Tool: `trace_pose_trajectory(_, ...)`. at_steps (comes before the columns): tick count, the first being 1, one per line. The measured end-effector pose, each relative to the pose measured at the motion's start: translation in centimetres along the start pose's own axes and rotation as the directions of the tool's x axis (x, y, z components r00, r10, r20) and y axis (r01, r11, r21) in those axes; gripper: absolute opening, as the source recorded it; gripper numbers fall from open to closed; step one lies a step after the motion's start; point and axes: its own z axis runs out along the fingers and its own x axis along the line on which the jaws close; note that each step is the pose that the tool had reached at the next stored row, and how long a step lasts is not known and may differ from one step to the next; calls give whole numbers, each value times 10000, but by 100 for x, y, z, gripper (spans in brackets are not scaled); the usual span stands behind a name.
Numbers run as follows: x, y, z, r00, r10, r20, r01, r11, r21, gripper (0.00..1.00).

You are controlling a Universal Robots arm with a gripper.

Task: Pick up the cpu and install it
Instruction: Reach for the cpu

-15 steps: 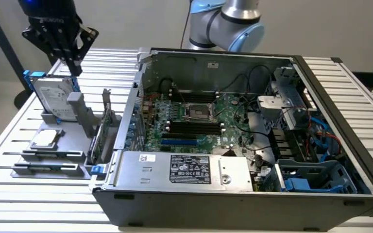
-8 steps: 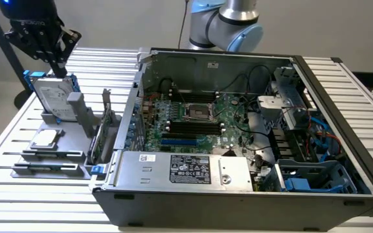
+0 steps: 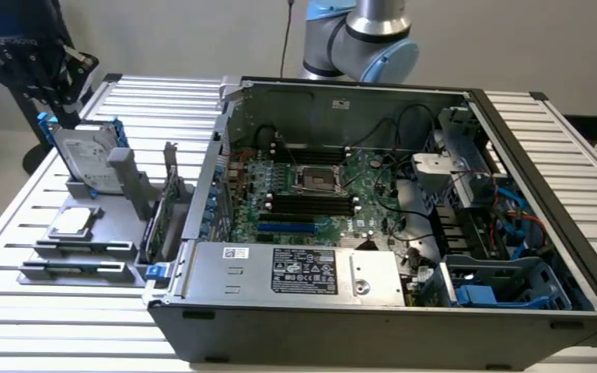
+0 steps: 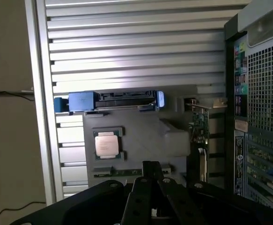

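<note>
Silver-topped, the cpu (image 4: pixel 107 144) lies untouched on the grey tray (image 4: pixel 145 140) beside the computer case (image 3: pixel 382 322); the gripper (image 4: pixel 150 171) hovers above, fingers (image 4: pixel 141 192) pressed together; approach step, seemingly; grasping calls for spreading them first.

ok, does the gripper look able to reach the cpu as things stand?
Probably yes. The cpu lies flat on the grey holder with its top bare and nothing above it. The gripper hangs shut, up beside the upright hard drive, which stands apart from the cpu.
</note>
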Motion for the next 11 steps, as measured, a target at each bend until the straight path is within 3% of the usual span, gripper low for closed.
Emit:
trace_pose_trajectory(4, 181, -12, 34, 10000, 1, 2, -1, 10000, 31, 11)
trace_pose_trajectory(11, 504, 4, 109, 10000, 0, 2, 0, 10000, 35, 11)
